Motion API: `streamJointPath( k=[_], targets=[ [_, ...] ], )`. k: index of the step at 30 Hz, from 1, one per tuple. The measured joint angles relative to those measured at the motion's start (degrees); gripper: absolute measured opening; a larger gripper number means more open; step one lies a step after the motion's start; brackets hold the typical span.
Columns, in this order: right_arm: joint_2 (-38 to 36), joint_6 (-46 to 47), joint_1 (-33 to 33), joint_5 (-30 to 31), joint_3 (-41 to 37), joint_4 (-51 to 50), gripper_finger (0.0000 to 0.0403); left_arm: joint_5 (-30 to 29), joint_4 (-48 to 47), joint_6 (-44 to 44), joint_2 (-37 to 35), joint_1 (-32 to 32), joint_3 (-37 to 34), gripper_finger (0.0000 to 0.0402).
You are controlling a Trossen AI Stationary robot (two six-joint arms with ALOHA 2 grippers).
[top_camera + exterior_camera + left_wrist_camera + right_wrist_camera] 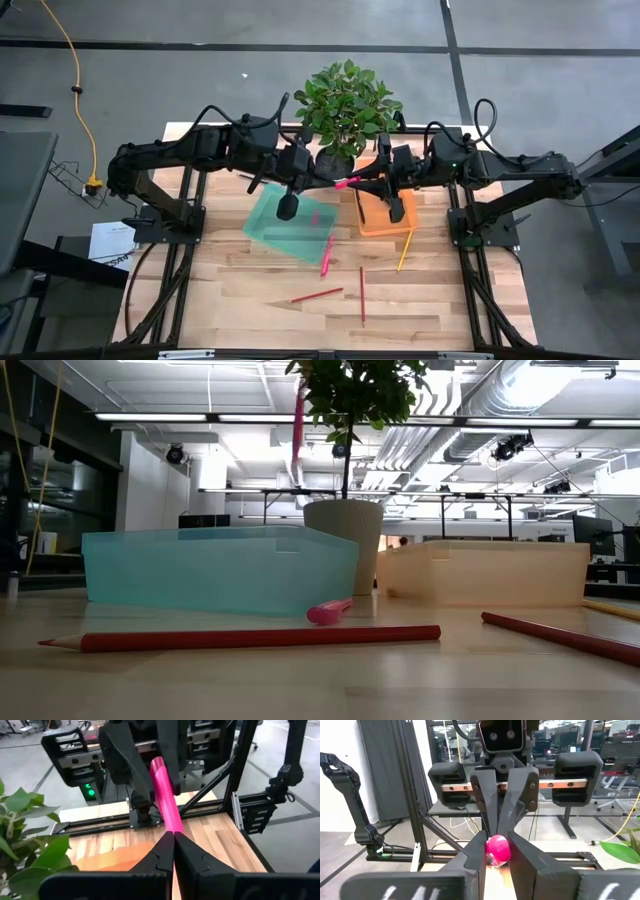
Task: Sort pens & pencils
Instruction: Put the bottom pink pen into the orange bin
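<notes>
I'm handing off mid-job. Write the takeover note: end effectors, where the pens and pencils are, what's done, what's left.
Left end effector: shut on one end of the pink pen, held in the air between the two arms.
Right end effector: shut on the other end of that pen. A handover is under way; neither has let go.
On the table: a second pink pen by the teal bin, two red pencils, and a yellow pencil by the orange bin.
Done: a dark pen or pencil can be made out in the orange bin.
Left: finish the handover, bin the pen, then sort the rest.
</notes>
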Motion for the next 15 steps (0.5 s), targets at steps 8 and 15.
streamJointPath(
  k=[8, 15],
  targets=[
    [-0.06, 0.0, 0.0, 0.02, 0.0, -0.25, 0.0051, -0.81, -1.52, 0.02, 0.0, 0.02, 0.0, 0.0001],
    [-0.06, 1.07, 0.01, -0.32, 0.0, -1.76, 0.0051, -0.84, -8.66, 0.02, 0.0, 0.0, 0.0, 0.0001]
  ],
)
